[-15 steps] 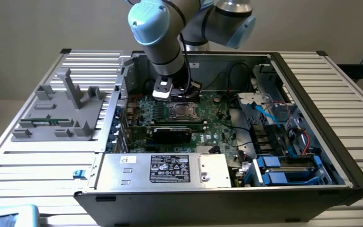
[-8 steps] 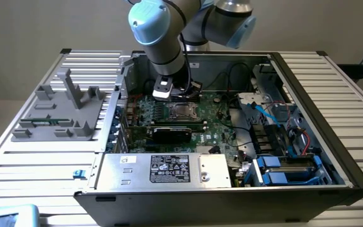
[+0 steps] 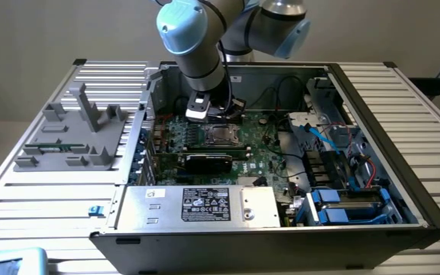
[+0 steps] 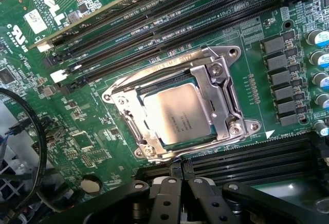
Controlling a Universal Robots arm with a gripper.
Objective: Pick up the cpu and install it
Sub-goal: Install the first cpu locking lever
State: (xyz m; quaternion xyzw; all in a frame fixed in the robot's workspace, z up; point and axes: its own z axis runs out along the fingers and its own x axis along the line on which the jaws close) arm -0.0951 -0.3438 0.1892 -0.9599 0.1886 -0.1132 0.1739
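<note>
Gripper (image 3: pixel 208 117) hangs inside the open black computer case (image 3: pixel 403 189), low over the green motherboard (image 4: pixel 103 147). Its black fingers (image 4: pixel 164 203) are pressed together with nothing between them. The cpu (image 4: pixel 177 115), a small flat square chip with a shiny silver-grey metal top, lies flat within the silver metal socket frame (image 4: pixel 226 106), apart from the gripper. In the exterior view it sits just below the fingertips, slightly toward that view's right; being square, it has no long axis.
</note>
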